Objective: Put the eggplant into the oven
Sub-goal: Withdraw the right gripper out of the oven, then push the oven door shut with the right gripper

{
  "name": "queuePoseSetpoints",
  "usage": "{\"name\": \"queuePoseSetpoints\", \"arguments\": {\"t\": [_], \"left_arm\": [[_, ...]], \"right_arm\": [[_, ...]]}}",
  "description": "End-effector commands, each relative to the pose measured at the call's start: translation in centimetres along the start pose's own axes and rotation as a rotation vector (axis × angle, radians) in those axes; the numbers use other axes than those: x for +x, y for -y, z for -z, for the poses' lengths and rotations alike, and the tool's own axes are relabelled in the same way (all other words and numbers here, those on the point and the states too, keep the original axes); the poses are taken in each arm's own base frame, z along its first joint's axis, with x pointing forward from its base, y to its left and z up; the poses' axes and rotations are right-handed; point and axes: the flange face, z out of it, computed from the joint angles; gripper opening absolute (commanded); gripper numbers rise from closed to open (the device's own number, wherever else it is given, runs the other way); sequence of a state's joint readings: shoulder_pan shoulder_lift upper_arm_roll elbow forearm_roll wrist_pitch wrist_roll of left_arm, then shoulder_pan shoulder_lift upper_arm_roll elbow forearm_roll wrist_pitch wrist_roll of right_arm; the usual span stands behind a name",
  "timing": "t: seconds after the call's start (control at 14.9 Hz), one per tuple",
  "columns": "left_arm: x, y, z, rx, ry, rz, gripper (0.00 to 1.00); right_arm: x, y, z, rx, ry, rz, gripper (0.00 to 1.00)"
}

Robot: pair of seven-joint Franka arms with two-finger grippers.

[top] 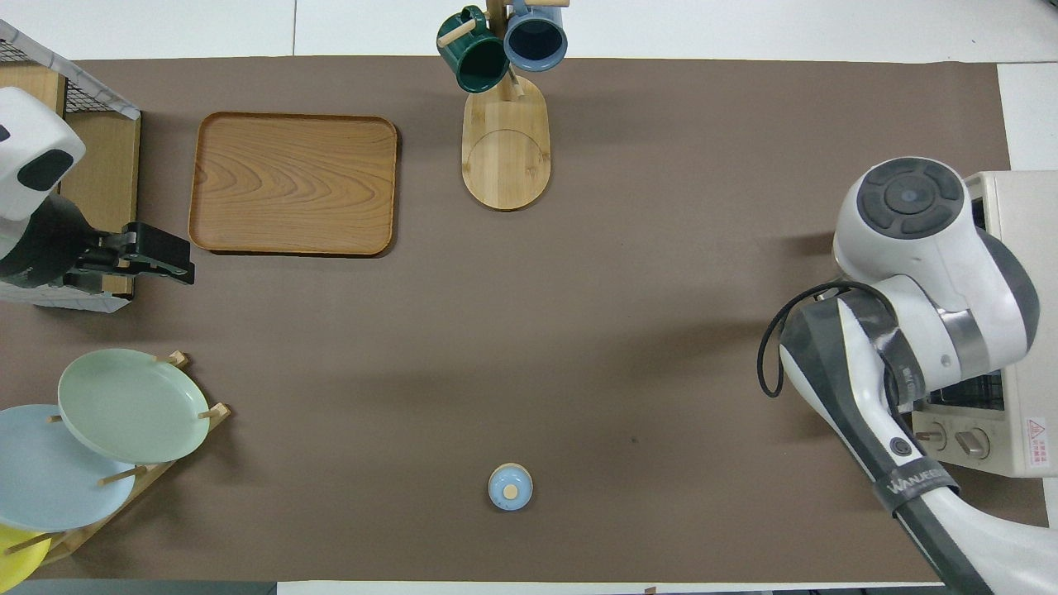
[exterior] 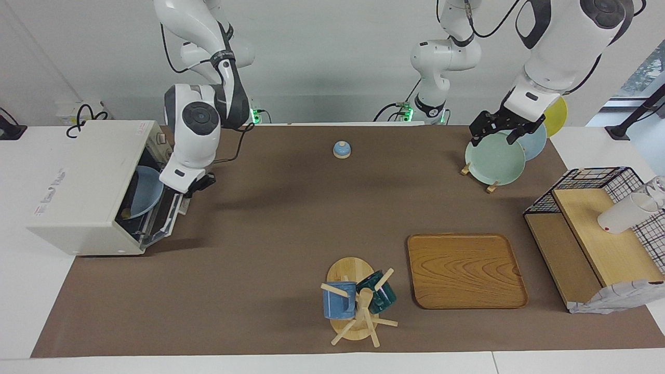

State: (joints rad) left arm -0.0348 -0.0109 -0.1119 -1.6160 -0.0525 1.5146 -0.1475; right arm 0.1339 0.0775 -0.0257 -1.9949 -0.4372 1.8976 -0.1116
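The off-white oven point(exterior: 83, 192) point(top: 1021, 330) stands at the right arm's end of the table with its door point(exterior: 166, 221) down. A pale blue dish point(exterior: 143, 192) shows inside it. The eggplant is out of view in both views. My right gripper point(exterior: 201, 182) hangs shut just in front of the oven's mouth, over the lowered door; nothing shows in it. From overhead the arm's own body hides it. My left gripper point(exterior: 496, 136) point(top: 169, 258) waits open and empty in the air beside the wire-and-wood shelf.
A rack with a green plate point(exterior: 493, 158), a blue one and a yellow one stands near the left arm. A small blue lid point(exterior: 342, 149), a wooden tray point(exterior: 465, 270), a mug tree point(exterior: 358, 301) and a wire-and-wood shelf point(exterior: 597, 244) holding a white cup point(exterior: 623, 213) share the mat.
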Motion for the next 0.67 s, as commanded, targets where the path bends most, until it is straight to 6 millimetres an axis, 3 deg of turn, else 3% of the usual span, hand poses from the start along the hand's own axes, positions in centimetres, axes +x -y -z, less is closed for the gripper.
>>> {"name": "queuePoseSetpoints", "arguments": {"t": [0.0,0.2,0.34,0.47,0.6], "left_arm": [[-0.5,0.3,0.2,-0.007,-0.009,0.007,1.00],[-0.5,0.3,0.2,-0.007,-0.009,0.007,1.00],[-0.5,0.3,0.2,-0.007,-0.009,0.007,1.00],[-0.5,0.3,0.2,-0.007,-0.009,0.007,1.00],[-0.5,0.3,0.2,-0.007,-0.009,0.007,1.00]], "right_arm": [[-1.2,-2.7,1.0,0.006,0.009,0.024,0.00],[-2.7,-5.9,-0.1,0.037,0.023,0.037,0.00],[-3.1,-6.3,0.1,0.050,0.017,0.039,0.00],[-4.4,-7.4,1.2,0.076,0.022,0.026,0.00],[-4.5,-8.7,4.4,0.168,-0.013,-0.021,0.00]]}}
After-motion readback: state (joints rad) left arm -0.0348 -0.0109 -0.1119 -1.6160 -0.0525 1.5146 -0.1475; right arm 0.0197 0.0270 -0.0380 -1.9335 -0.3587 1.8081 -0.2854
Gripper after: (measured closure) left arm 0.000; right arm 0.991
